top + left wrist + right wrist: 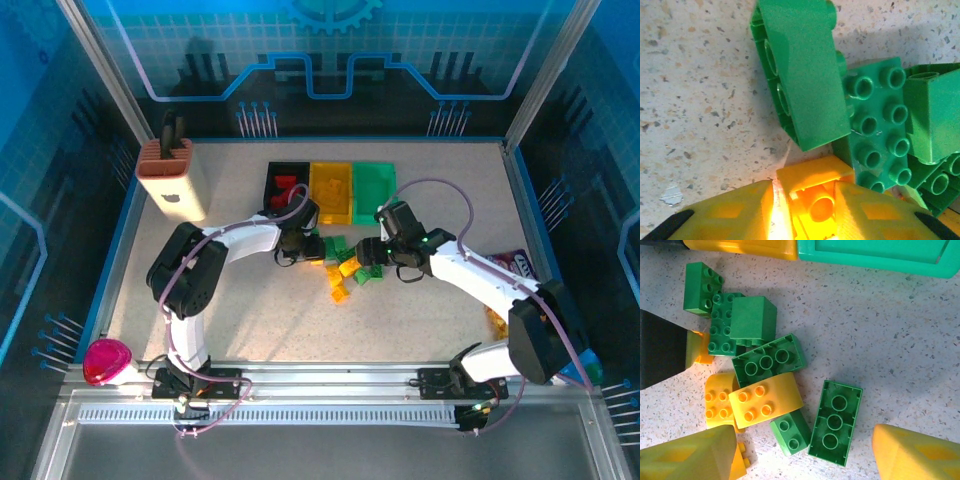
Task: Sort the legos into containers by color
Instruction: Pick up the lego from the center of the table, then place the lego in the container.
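Yellow brick (812, 174), clamped in left pincer (803, 210)

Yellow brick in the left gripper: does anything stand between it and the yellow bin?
Only low clutter. The yellow brick sits in the left gripper; green bricks lie on the table between it and the yellow bin. Lifted over them, its way looks free.
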